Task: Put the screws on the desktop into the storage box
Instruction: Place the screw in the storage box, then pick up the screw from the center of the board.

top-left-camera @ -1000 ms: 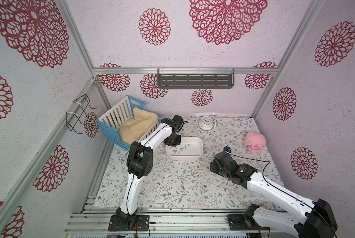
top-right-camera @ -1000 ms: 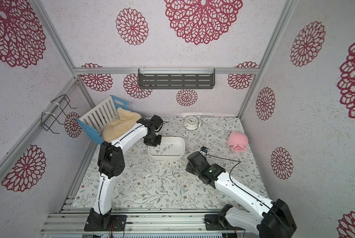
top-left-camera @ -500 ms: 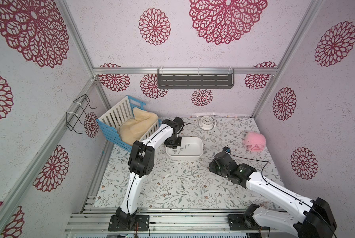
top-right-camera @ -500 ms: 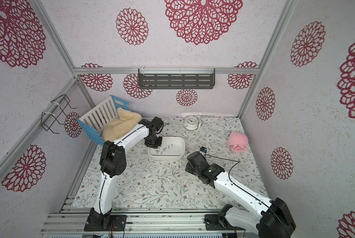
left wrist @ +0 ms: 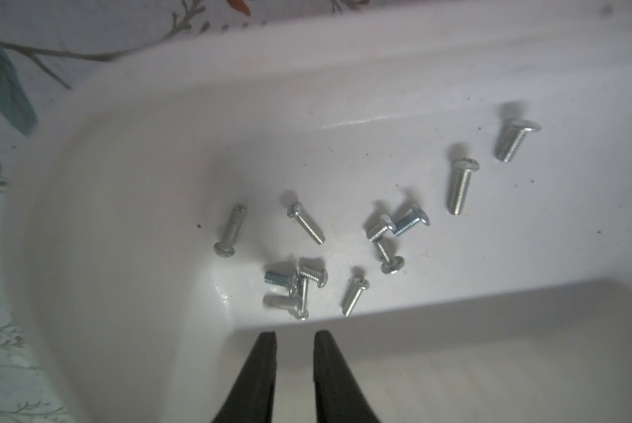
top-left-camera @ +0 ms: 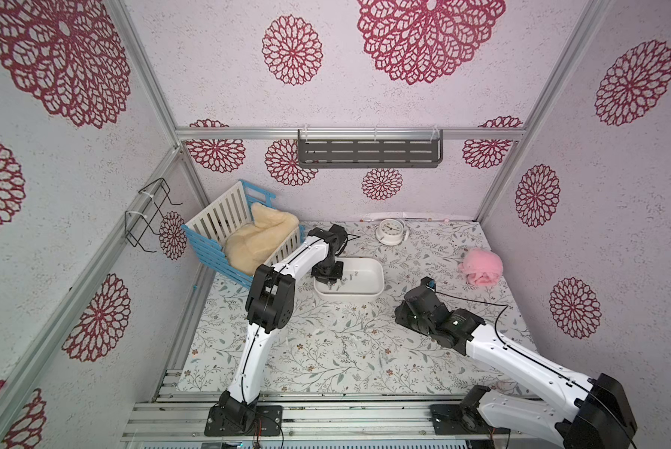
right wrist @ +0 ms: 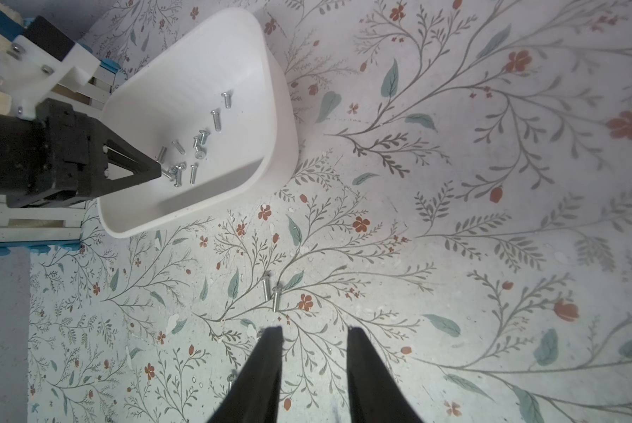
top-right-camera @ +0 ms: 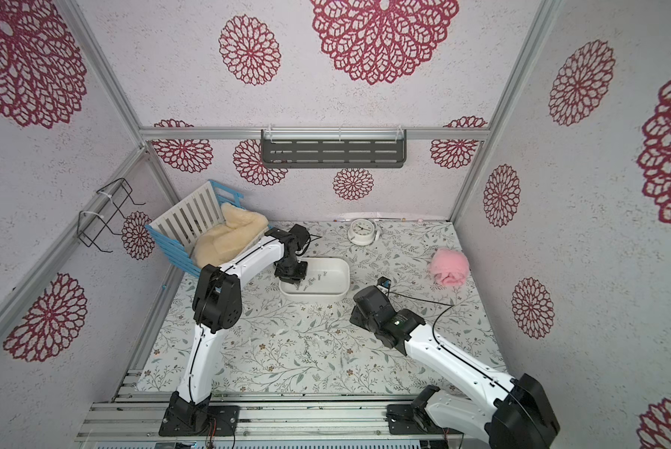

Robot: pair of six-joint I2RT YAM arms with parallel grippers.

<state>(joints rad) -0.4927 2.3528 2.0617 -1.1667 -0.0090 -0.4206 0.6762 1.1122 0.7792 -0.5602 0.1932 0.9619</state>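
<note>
My left jaws stand a little spread with nothing between them, and their tips hang inside the plain white rectangular plastic storage box (left wrist: 131, 190), at the end nearest my left arm. I cannot tell whether they touch its floor. Just past the tips, about a dozen small silver-grey metal screws (left wrist: 305, 223) lie on the box floor. Four of them huddle together touching, closest to the tips. The others are scattered singly or in a loose knot, and two thicker ones lie farther off toward the middle of the box. My right jaws are spread wider, also empty, and hover well above the pale worktop printed with grey-green vines and small brown flowers (right wrist: 453, 219). Just beyond their tips, two more screws (right wrist: 271, 293) lie side by side on the print, untouched. In both top views the box (top-left-camera: 365, 297) sits toward the back middle of the worktop (top-right-camera: 287, 361), well apart from my right jaws. A blue-and-white slatted crate with cream fleece (top-left-camera: 213, 252) stands in the back left corner near the box. A round white alarm clock (top-left-camera: 390, 232) sits by the back wall, and a pink fluffy bundle (top-left-camera: 481, 267) lies off to the right.
</note>
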